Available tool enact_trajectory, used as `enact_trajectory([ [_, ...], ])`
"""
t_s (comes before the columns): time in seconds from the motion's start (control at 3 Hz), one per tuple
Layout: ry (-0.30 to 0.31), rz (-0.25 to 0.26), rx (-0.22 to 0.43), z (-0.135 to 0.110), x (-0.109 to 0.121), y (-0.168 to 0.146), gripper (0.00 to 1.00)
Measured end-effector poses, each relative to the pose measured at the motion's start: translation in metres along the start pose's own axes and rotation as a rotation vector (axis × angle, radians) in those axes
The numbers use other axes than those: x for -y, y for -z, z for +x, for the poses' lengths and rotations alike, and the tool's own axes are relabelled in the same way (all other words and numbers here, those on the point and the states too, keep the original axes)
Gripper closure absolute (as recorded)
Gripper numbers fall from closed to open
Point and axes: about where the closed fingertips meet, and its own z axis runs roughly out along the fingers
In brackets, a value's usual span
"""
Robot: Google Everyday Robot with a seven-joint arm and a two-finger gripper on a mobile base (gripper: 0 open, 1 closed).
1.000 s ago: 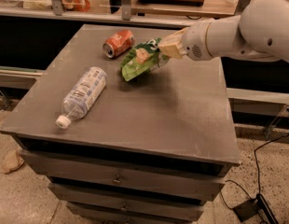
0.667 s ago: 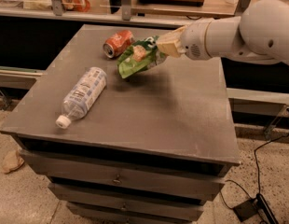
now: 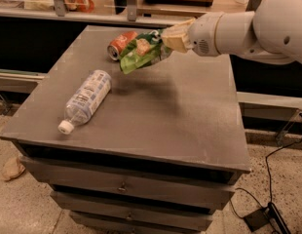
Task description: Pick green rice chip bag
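The bag (image 3: 140,51) is held clear of the tabletop (image 3: 180,116) by the claw (image 3: 171,37), clamped on its edge, and should be raised steadily, away from the can (image 3: 119,44)

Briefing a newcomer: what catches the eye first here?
The white arm at the right, its gripper shut on the green rice chip bag, held above the grey cabinet top. Next, the clear bottle lying front left and the orange can behind the bag.
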Motion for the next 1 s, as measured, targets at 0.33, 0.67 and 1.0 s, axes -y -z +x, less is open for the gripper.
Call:
enact_trajectory([
  [0.33,0.067,0.006,0.027,-0.0190,0.0090,0.0017,1.00],
  [0.67,0.072,0.006,0.027,-0.0202,0.0096,0.0018,1.00],
  [1.0,0.062,0.005,0.014,-0.0172,0.0102,0.0016,0.82],
])
